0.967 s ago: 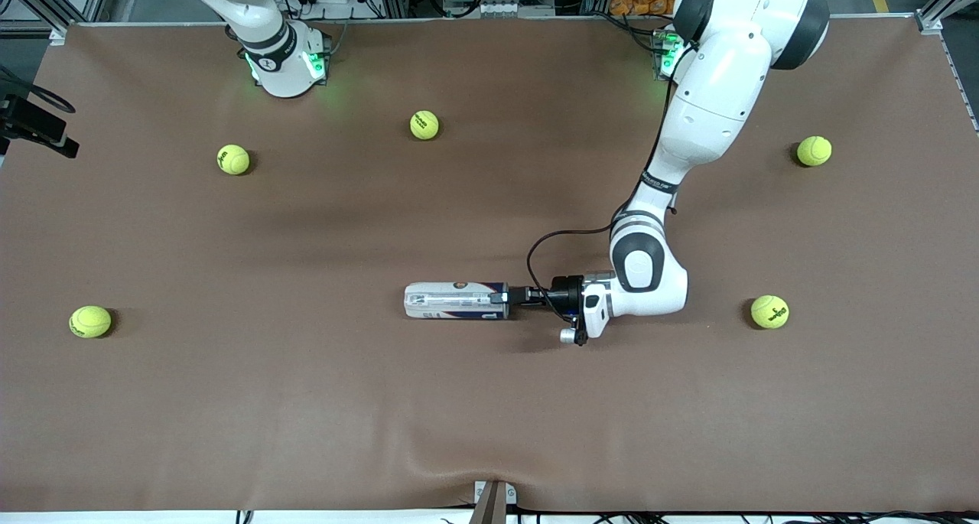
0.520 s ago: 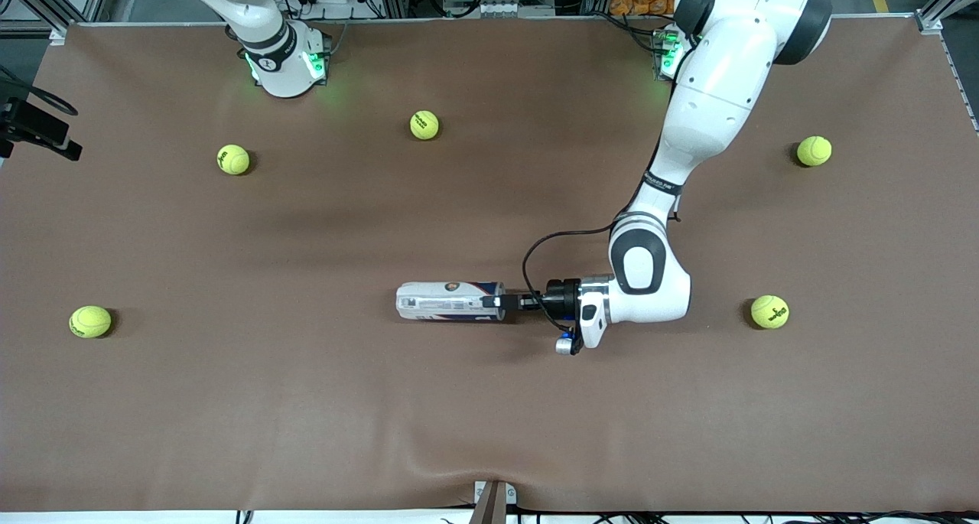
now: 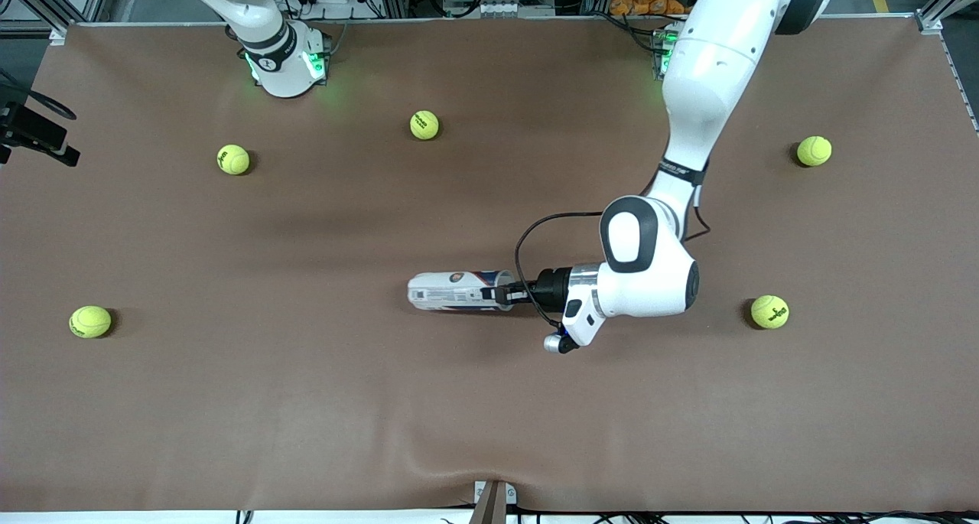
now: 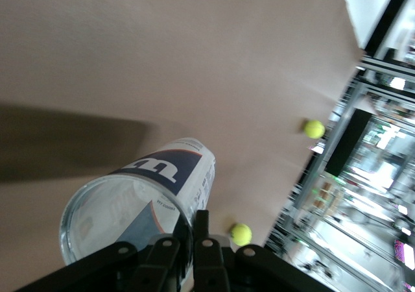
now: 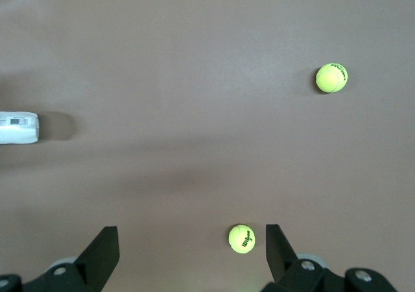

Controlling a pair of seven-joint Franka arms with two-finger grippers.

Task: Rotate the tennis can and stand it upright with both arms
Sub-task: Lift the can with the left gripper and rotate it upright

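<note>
The tennis can (image 3: 453, 291) is held tilted over the middle of the brown table. Its open silver-rimmed end points toward the left arm's end of the table and is raised well above it. My left gripper (image 3: 506, 295) is shut on that rim, one finger inside the can and one outside. In the left wrist view the can (image 4: 170, 175) stretches away from the left gripper (image 4: 192, 226). My right gripper (image 5: 188, 253) is open and empty, high over the table at the right arm's end. It is at the left edge of the front view. The can's closed end (image 5: 18, 127) shows in that view too.
Several yellow-green tennis balls lie on the table: one (image 3: 424, 125) between the bases, one (image 3: 233, 159) near the right arm's base, one (image 3: 90, 321) at the right arm's end, and two (image 3: 814, 151) (image 3: 769, 311) at the left arm's end. My right gripper (image 3: 34, 130) sticks in at the edge.
My left arm's wrist has turned and its elbow has risen. The can shifted a little along the table, and its gripped end has lifted. The right arm's base has not moved.
</note>
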